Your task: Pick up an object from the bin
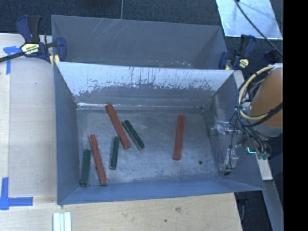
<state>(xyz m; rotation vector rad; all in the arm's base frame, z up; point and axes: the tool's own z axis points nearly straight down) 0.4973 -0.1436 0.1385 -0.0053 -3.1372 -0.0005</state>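
- The gripper (pixel 228 150) sits low against the 3 o'clock wall of the grey metal bin (pixel 144 83). Honestly can't tell if it's open or closed.
- Nearest thing is a flat reddish-brown stick (pixel 178 137), at the gripper's 9 o'clock and clear of it. Its long axis runs pretty much 12 to 6.
- Over toward 8 o'clock on the floor:
  - a slanted reddish-brown stick (pixel 118 126), running 11 to 5
  - a slanted dark green stick (pixel 133 134), just beside that one
  - a low reddish-brown stick (pixel 97 159)
  - two upright dark green sticks (pixel 114 153)

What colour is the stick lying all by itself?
The lone stick is reddish-brown, clearest in the camera view.
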